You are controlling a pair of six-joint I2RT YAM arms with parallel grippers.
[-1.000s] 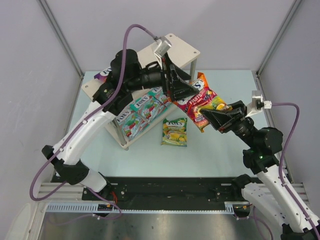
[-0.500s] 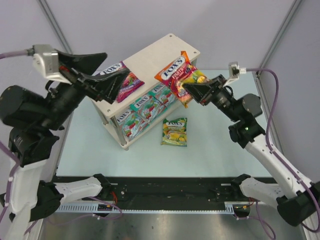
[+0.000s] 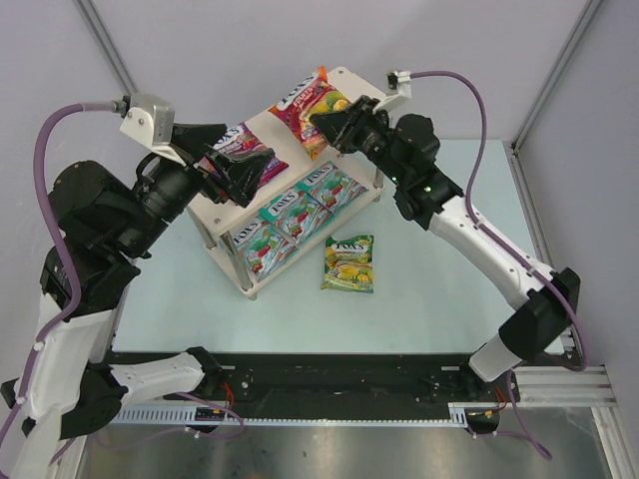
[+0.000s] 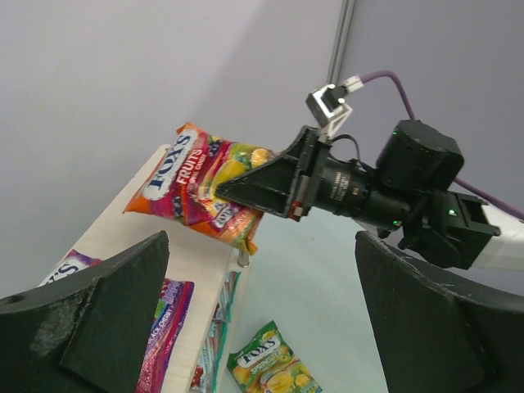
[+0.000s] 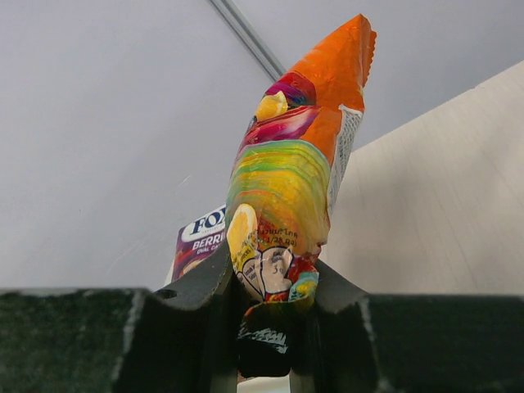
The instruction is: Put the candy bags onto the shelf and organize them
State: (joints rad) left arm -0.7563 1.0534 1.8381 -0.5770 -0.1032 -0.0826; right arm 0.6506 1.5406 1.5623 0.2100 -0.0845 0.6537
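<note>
Top external view: your right hand (image 3: pixel 324 122) is clamping the red-orange bag (image 3: pixel 303 100) by one end and holding it over the far end of the shelf (image 3: pixel 296 148) top board, so you are apparently mid-placement. The next move is probably lowering it flat beside the purple bag (image 3: pixel 264 160) (labelled "BERRI…") and letting go. Your left hand (image 3: pixel 243 168) is hanging wide open, holding nothing; the held bag is showing "FOX'S FRUITS".
</note>
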